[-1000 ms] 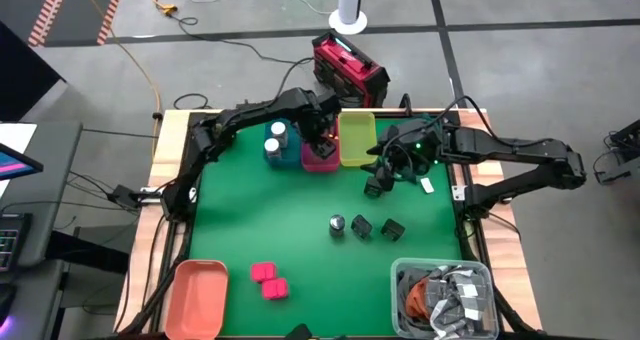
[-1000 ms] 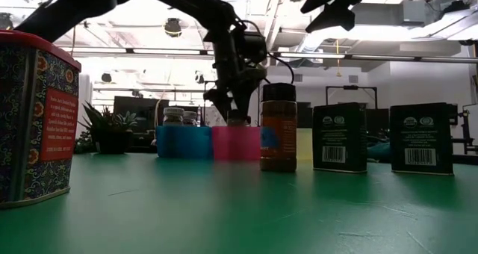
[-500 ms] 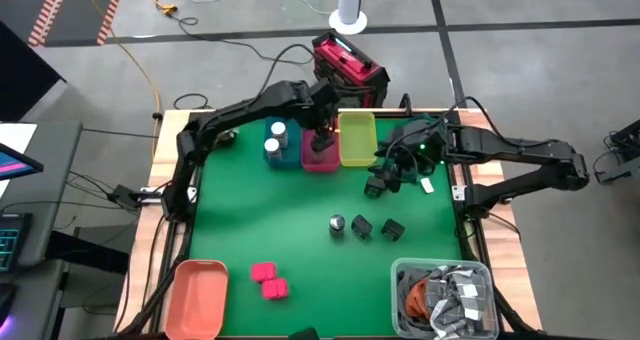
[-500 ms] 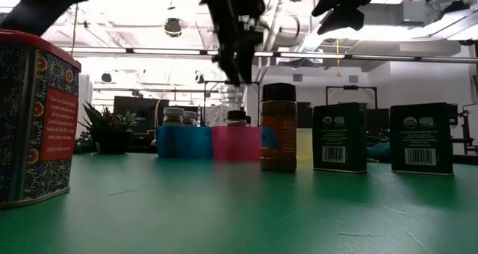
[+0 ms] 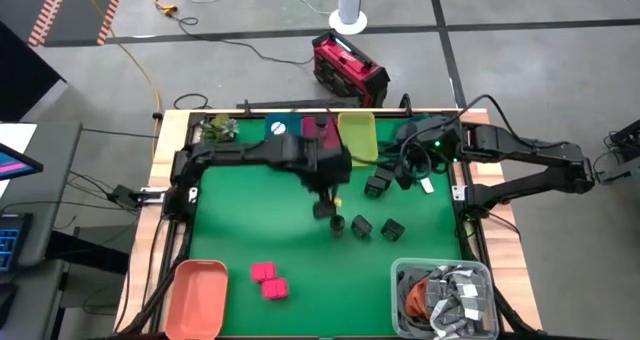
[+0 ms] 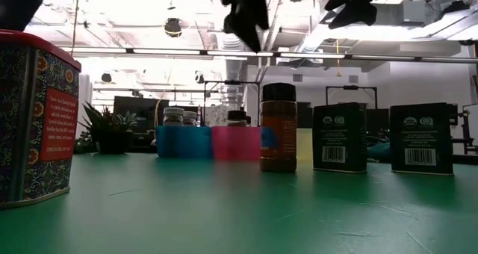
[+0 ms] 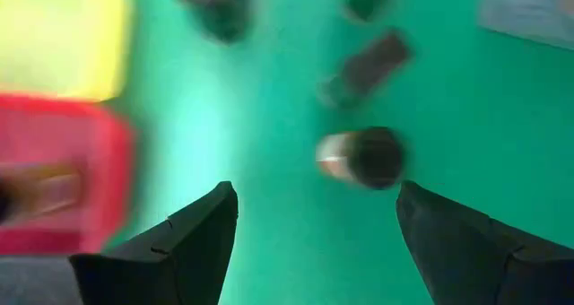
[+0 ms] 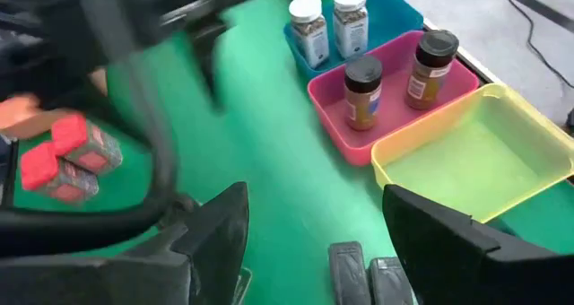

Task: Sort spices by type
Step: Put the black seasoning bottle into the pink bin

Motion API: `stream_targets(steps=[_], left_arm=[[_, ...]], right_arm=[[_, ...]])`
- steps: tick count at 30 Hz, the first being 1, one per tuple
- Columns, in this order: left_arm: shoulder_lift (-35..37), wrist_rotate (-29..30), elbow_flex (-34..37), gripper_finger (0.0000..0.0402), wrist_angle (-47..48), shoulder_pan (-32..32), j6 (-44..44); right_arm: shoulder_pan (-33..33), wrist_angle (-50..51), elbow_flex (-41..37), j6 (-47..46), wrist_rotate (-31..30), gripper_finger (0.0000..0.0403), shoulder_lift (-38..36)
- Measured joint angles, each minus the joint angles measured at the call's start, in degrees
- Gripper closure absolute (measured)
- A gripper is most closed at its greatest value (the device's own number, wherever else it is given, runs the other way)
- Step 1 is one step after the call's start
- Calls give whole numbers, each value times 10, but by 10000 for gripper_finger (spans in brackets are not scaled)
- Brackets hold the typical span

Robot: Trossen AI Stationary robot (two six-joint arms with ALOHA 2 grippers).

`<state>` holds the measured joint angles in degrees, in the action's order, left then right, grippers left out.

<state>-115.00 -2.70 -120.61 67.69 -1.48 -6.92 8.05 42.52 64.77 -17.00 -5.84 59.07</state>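
- The left gripper (image 5: 324, 209) hangs above the middle of the green surface (image 5: 250, 230), fingers (image 7: 179, 242) spread wide and holding nothing; a dark-capped jar (image 7: 363, 157) stands just beyond them, at about 4 o'clock from the gripper in the high view.
- The right gripper (image 5: 385, 175) waits near the surface's 2 o'clock edge, fingers (image 8: 439, 233) wide apart and empty, above two black boxes (image 8: 363, 269).
- The pink bin (image 8: 395, 94) at 12 o'clock holds two dark-capped jars (image 8: 363, 92); the blue bin (image 8: 386, 13) beside it holds two white-capped jars (image 8: 308, 18); the yellow bin (image 8: 484, 152) is empty.
- Two more black boxes (image 5: 378, 227) lie right of the lone jar; their label text is too small to read in the low view.
- Two red-lidded tins (image 5: 267, 280) lie touching at 7 o'clock, near an orange tray (image 5: 197, 295).
- A patterned tin (image 6: 33, 119) carries a red label, unreadable.
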Motion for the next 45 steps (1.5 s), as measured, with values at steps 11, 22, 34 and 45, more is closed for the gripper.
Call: stream_targets(steps=[11, 22, 34, 45], left_arm=[[-48, 2, 0, 109, -86, 57, -125], [-89, 59, 1, 109, -70, 77, -148], [-92, 55, 76, 109, -120, 79, -153], [-89, 35, 142, 110, -176, 75, -157]], right_arm=[[-1, 10, 0, 20, -4, 119, -15], [-4, 52, 0, 5, -3, 119, -45], [-35, 58, 0, -6, -20, 119, -43], [-34, 70, 0, -10, -20, 119, -45]])
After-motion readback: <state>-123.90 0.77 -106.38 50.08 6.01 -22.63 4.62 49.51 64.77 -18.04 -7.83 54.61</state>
